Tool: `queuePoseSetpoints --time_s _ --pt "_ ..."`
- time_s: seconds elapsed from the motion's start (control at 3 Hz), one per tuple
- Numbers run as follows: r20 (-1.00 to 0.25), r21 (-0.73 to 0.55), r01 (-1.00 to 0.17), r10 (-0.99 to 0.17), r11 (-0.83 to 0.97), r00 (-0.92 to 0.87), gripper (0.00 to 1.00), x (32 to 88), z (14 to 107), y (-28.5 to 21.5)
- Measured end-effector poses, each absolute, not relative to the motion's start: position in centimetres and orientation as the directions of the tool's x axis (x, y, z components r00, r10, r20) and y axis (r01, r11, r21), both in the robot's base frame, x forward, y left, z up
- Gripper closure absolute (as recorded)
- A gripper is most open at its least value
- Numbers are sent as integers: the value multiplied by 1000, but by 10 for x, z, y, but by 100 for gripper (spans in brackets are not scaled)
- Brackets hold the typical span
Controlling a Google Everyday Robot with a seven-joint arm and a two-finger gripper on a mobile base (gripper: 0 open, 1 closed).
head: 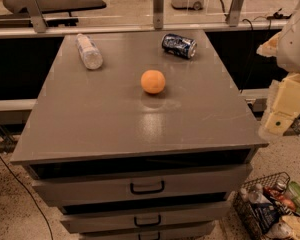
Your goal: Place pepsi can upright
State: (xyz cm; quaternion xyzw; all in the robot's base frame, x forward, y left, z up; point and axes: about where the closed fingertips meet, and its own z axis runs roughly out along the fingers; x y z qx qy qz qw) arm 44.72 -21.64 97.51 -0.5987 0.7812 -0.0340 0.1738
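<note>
The pepsi can (179,45) lies on its side at the far right of the grey cabinet top (115,119), its silver top pointing right. It is dark blue with the round logo. My gripper (279,120) hangs at the right edge of the view, beside and outside the cabinet's right edge. It is well short of the can, nearer the camera, and holds nothing that I can see. The white arm (297,39) rises above it.
An orange (153,81) sits mid-table, in front of and left of the can. A clear plastic bottle (89,51) lies at the far left. A wire basket (270,209) of items stands on the floor at the lower right. Drawers with handles (147,187) face me.
</note>
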Motion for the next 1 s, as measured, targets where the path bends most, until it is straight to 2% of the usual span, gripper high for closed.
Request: queuePoseSetpoints --time_s 0.33,0.67,1.0 --pt "-283 -305 -900 -932 313 -228 0 491 973 -219" --pt "-361 -353 -869 -907 348 -216 0 577 970 -220" --pt "-435 -349 -856 -875 381 -212 0 641 965 -216"
